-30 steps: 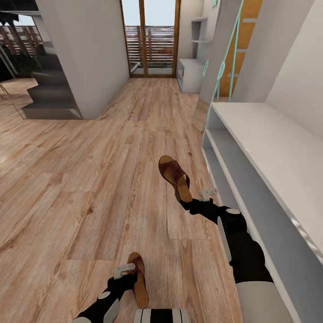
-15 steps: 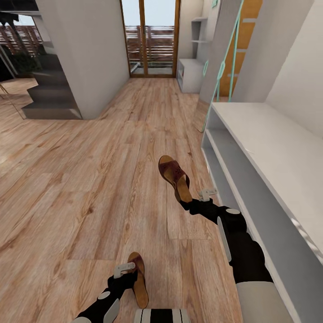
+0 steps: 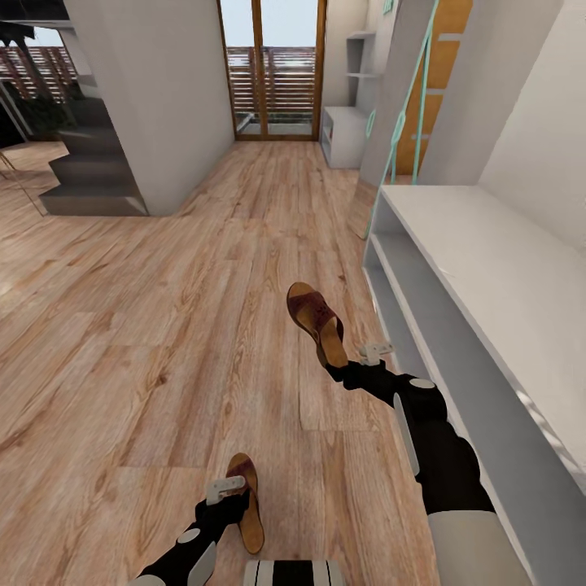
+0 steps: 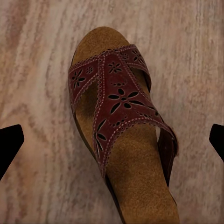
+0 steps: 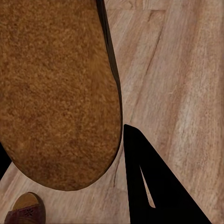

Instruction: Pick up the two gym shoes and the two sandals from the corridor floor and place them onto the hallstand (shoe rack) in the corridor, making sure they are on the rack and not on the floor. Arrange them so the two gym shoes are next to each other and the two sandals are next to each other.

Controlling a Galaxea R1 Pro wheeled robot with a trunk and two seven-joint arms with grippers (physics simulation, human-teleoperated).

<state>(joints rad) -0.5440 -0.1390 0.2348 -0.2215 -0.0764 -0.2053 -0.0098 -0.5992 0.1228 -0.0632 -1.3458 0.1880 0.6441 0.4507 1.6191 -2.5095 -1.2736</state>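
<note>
Wood floor [image 3: 163, 325] runs beside the white shoe rack [image 3: 488, 277], where the right fingers [image 3: 358, 362] pinch one sandal [image 3: 317, 321] by its heel, the open left fingers [image 3: 232, 496] hover over the other sandal [image 3: 248, 505], and a weak pinch could drop it.

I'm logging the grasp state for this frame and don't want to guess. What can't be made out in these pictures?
- Right gripper, head view: its fingertips are behind the heel of the far sandal; whether it grips can't be told.
- Right wrist view: that sandal's footbed is cut off by the picture's edges.
- Left gripper, left wrist view: open around the near sandal; contact can't be told.
- Hallstand, head view: lower tiers mostly hidden under the bench top.
</note>
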